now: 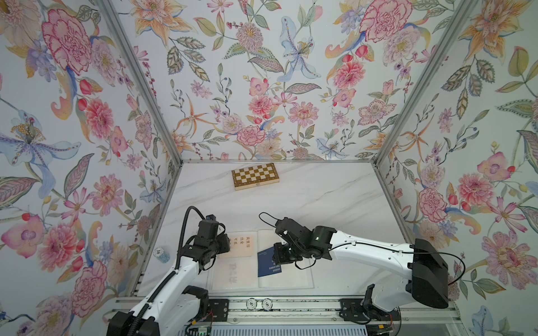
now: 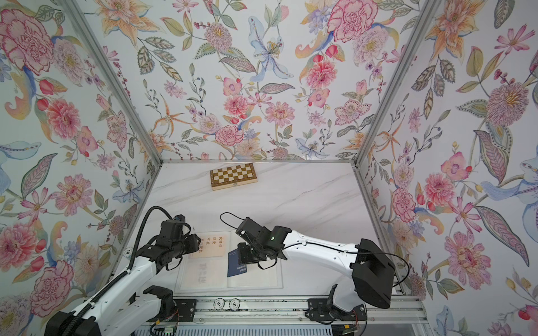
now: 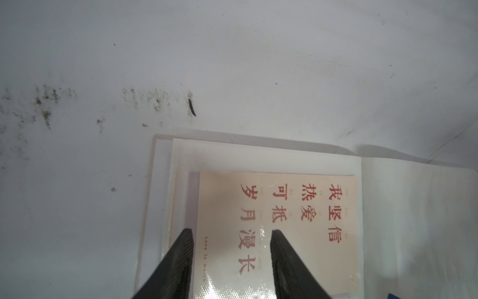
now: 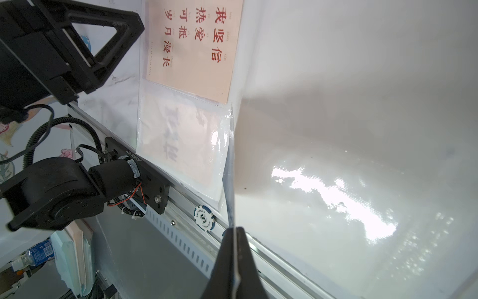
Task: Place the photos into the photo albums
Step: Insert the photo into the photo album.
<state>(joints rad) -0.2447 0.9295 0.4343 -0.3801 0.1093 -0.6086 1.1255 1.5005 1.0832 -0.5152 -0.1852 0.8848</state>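
right wrist view has the right tool clenched on the navy photo, seen edge-on and running straight out ahead of its tips, over the open photo album on the bench. left tool hangs released, jaws parted, with the cream photo directly beneath it, already sleeved. the navy card looks light, thin and only fairly stiff, so it would likely bow if pushed hard; the sleeve film looks glossy and limp. a pinch at the trailing edge, as now, leaves the leading edge free for the pocket mouth.
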